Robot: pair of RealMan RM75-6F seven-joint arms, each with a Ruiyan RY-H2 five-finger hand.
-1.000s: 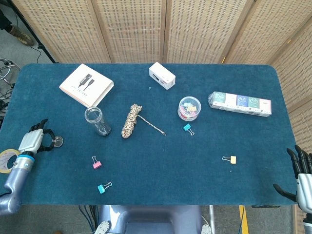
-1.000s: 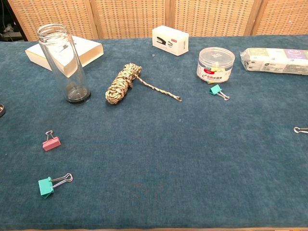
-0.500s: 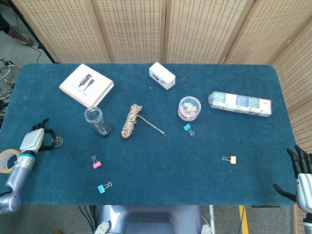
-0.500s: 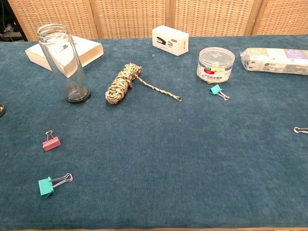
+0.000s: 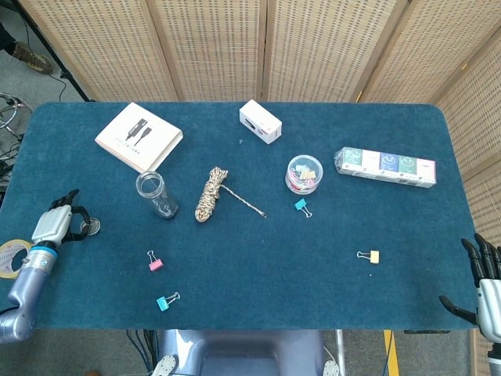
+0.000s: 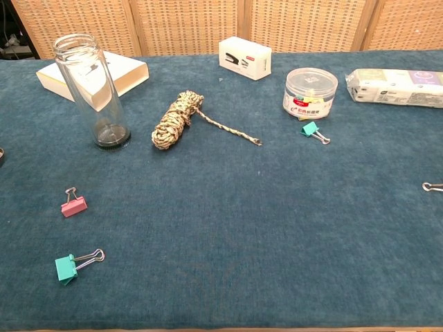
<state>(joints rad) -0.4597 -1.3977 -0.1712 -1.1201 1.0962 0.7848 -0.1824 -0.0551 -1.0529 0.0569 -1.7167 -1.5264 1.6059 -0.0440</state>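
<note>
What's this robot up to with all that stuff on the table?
Its left hand sits at the left edge of the blue table, fingers curled at a small round lid; whether it grips the lid is hard to tell. An open glass jar stands nearby, with a rope bundle beside it and binder clips scattered in front. The right hand hangs off the table's right edge, fingers apart, holding nothing.

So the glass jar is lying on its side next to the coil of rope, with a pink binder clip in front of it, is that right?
Not quite. The glass jar stands upright, mouth up, as the chest view shows. It is next to the coil of rope, with the pink binder clip in front of it.
</note>
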